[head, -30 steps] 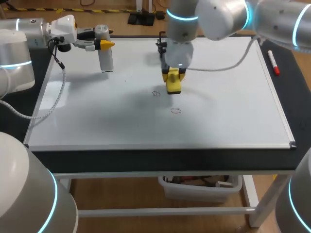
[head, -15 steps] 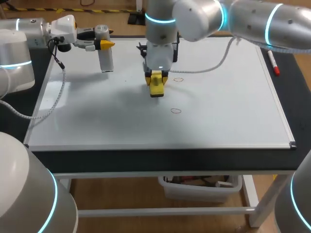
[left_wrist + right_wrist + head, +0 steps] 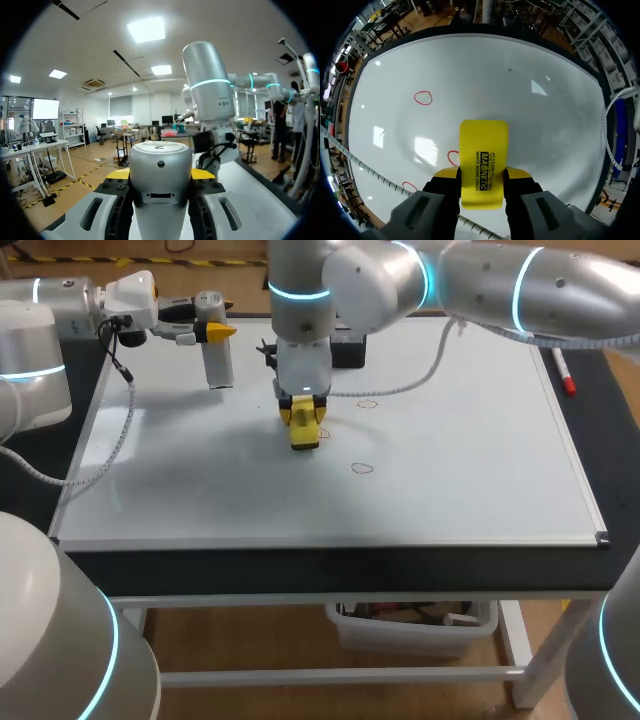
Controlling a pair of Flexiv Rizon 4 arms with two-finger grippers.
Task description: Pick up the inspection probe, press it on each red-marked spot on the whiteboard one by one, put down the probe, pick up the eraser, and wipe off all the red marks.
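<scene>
Found right gripper (image 3: pixel 482 176) clamped on yellow eraser (image 3: pixel 483 150) over whiteboard (image 3: pixel 545 125), partly hiding a red mark (image 3: pixel 451 158) — left gripper (image 3: pixel 160 174) clamped on inspection probe (image 3: pixel 160 157).

Head view high behind, down on whiteboard (image 3: pixel 450 490); right wrist close above it; left wrist level

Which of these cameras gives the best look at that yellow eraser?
The right wrist view: the yellow eraser fills the middle, held from both sides by the right end effector. The head view shows it small, partly under the right arm. The left wrist view shows none of it, only the inspection probe.
</scene>
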